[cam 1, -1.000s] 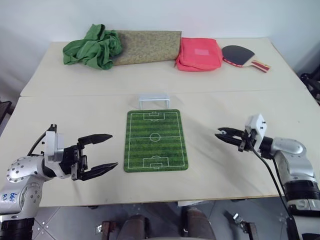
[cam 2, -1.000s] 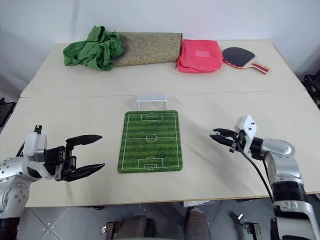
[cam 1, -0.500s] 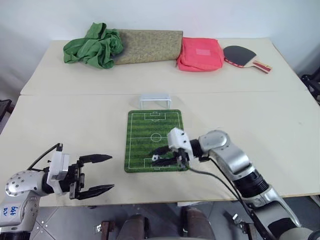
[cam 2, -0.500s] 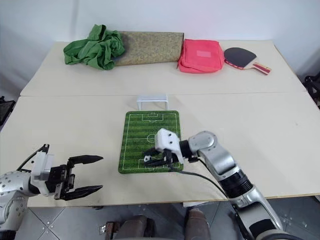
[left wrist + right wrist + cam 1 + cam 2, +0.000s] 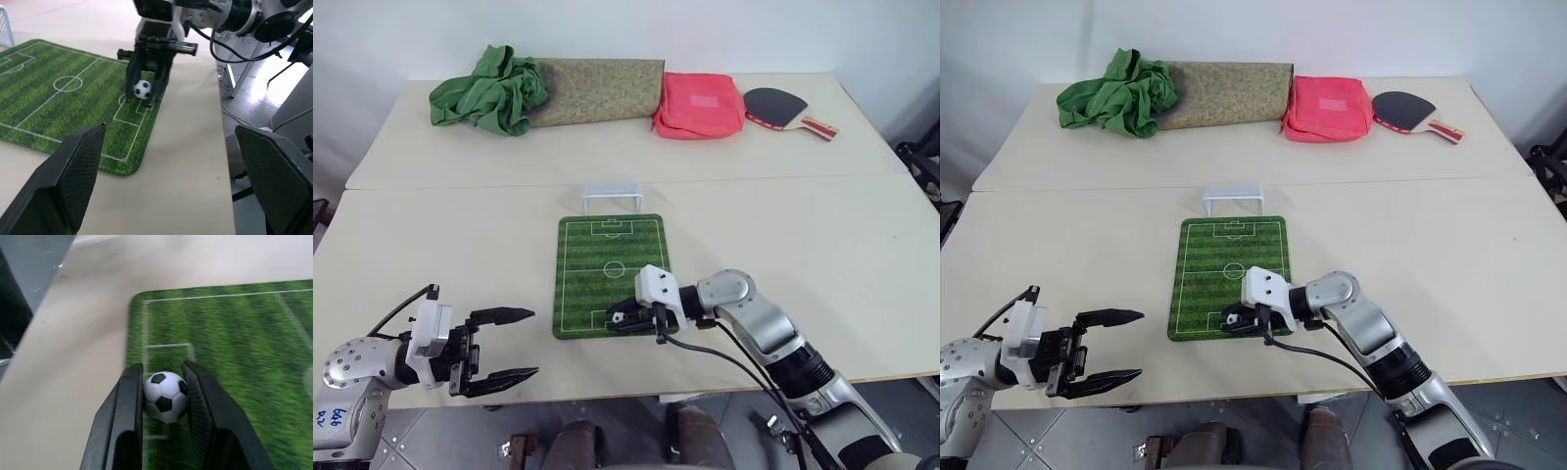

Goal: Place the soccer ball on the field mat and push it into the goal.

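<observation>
While the right tool (image 5: 1246,319) holds the ball (image 5: 166,396) pinched between its two fingers, it hangs low over the near end of the mat (image 5: 612,274), at the penalty box closest to the robot. In the left wrist view the ball (image 5: 142,89) sits between the fingertips just above the grass, and I cannot tell if it touches the mat already. The step in hand is the placing of the ball; the push is not yet begun. The goal (image 5: 613,194) stands on the surface at the far end of the mat, well apart from the ball. The left tool (image 5: 499,347) is open and empty, near the left front edge of the surface, away from the mat. I judge that the next move needs a gentle lowering and a slow opening of the fingers, so the ball does not roll off. After this a straight push along the mat toward the goal is needed.
</observation>
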